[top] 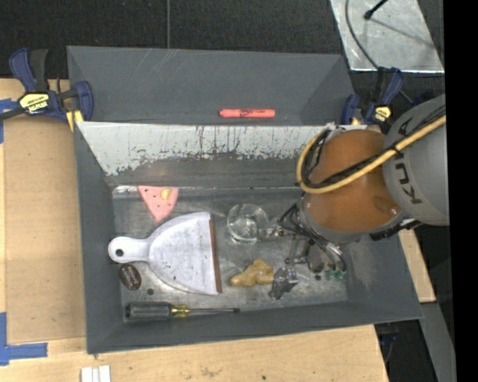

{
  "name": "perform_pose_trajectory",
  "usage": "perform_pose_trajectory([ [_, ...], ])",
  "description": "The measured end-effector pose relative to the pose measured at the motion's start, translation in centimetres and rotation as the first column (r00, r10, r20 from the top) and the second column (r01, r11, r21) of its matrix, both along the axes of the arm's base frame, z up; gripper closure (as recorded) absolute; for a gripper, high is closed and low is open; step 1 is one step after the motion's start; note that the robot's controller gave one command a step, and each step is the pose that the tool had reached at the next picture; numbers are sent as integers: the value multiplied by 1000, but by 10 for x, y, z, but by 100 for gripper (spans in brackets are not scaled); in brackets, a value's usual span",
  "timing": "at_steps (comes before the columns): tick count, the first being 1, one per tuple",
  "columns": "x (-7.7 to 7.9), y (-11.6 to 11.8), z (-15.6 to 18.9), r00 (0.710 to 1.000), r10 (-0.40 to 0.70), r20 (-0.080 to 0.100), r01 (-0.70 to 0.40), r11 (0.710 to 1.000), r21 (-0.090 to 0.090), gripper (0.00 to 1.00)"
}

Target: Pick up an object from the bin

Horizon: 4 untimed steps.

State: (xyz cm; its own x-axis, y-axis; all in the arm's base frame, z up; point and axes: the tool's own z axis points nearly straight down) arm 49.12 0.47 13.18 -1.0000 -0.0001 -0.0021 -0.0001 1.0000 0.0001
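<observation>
The arm (pixel 348 190) reaches in from the right, its orange-covered wrist bent down over the right half of the bin (pixel 99 254). The pincer (pixel 283 285) hangs low near the floor, just right of a small tan lumpy figure (pixel 252 274) that lies beside the white dustpan (pixel 182 255), with a clear glass (pixel 246 222) behind it. Whether the pincer is apart or together cannot be told.

Light: you had the bin's back wall (pixel 183 145) brightest, 12 o'clock.
Shadow: under your arm (pixel 348 186), 3 o'clock, the floor lay dim.
Glare: clear cup (pixel 246 223) glinted.
</observation>
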Motion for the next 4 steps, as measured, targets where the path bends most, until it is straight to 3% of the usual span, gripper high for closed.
perform_pose_trajectory([
  [1,0,0,0,1000,0,0,0,1000,0,0],
  [2,-1,9,-58,970,241,18,-241,971,-3,100],
  [3,-1,9,-58,971,240,18,-240,971,-3,100],
  [4,-5,1,-9,970,244,-6,-244,970,1,100],
])
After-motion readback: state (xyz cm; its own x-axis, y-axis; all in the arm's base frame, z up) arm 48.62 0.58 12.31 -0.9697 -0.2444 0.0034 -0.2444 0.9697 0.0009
